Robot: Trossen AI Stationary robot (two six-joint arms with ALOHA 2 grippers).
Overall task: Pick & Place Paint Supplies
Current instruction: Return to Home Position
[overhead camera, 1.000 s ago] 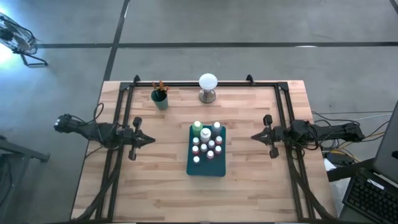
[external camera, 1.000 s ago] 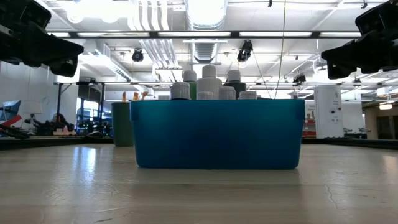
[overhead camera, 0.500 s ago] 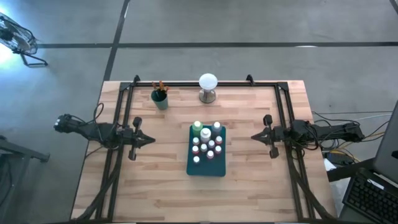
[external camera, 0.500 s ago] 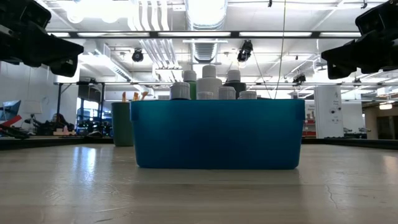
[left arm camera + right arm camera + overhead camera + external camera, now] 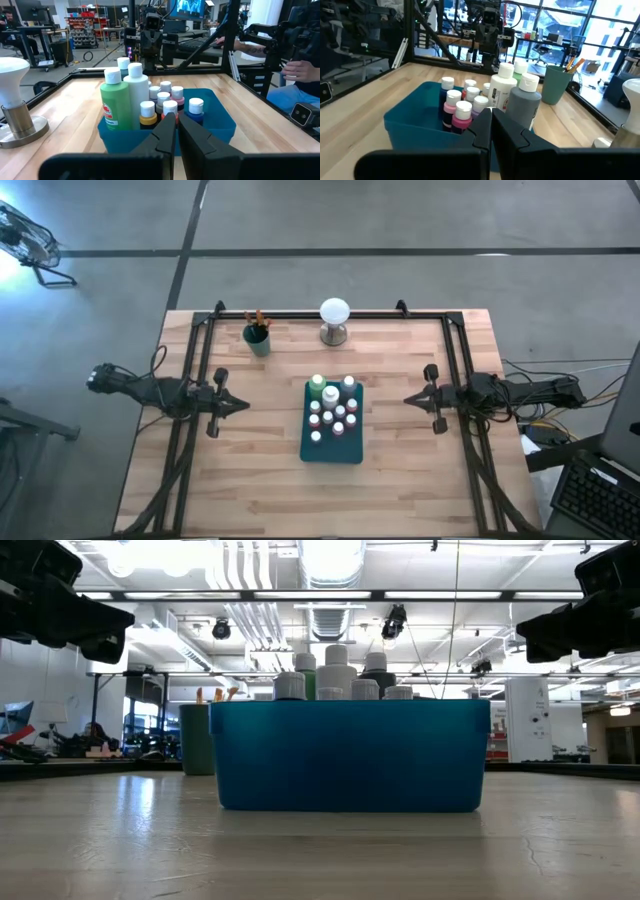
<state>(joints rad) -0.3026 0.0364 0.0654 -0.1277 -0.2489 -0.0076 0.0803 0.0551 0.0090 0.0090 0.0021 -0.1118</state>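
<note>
Over the wooden table (image 5: 250, 480), left gripper (image 5: 244, 406) and right gripper (image 5: 408, 399), clenched, flank the bin (image 5: 335, 457).

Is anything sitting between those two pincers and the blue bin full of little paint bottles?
Nothing visible. Only tabletop lies between the left pincer, the right pincer and the blue bin holding the paint bottles. The green brush cup and the white ball stand farther back, off both lines.

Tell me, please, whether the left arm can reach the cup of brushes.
Probably yes: the left gripper is shut and empty, the cup stands on its side of the table, with nothing between them.
</note>
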